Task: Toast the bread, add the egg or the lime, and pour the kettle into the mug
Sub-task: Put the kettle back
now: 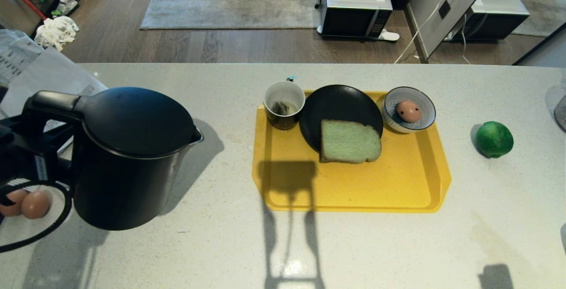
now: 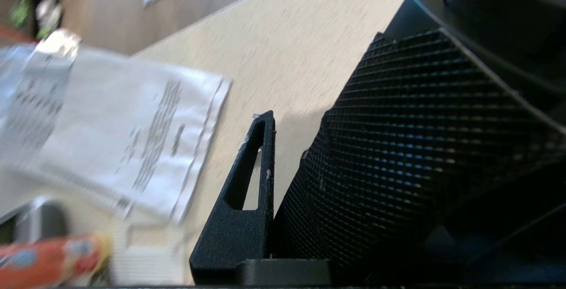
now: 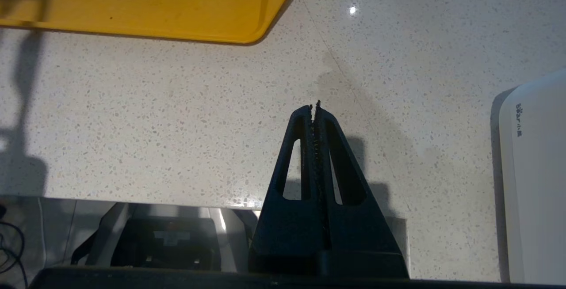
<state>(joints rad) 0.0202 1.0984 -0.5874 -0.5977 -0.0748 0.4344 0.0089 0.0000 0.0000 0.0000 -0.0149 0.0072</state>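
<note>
My left gripper [image 1: 37, 141] is shut on the loop handle of the tall black kettle [image 1: 132, 156], which hangs above the counter's left side with its spout toward the tray. In the left wrist view one finger [image 2: 247, 200] presses against the textured handle [image 2: 398, 147]. On the yellow tray [image 1: 353, 187] stand the black mug [image 1: 284, 103] with a tea bag inside, and a black plate [image 1: 336, 103] with the green bread [image 1: 349, 142] overhanging it. There is also a striped bowl [image 1: 422, 99] holding the spotted egg [image 1: 408, 111]. The lime [image 1: 494, 139] lies right of the tray. My right gripper [image 3: 315, 108] is shut over the counter's near edge, empty.
Two plain brown eggs [image 1: 26, 203] lie behind my left arm's black cable at the near left, left of the kettle. Printed papers [image 1: 40, 72] lie at the far left of the counter. A white appliance [image 3: 535, 183] stands near the right gripper. A microwave [image 1: 356, 8] sits on the floor beyond.
</note>
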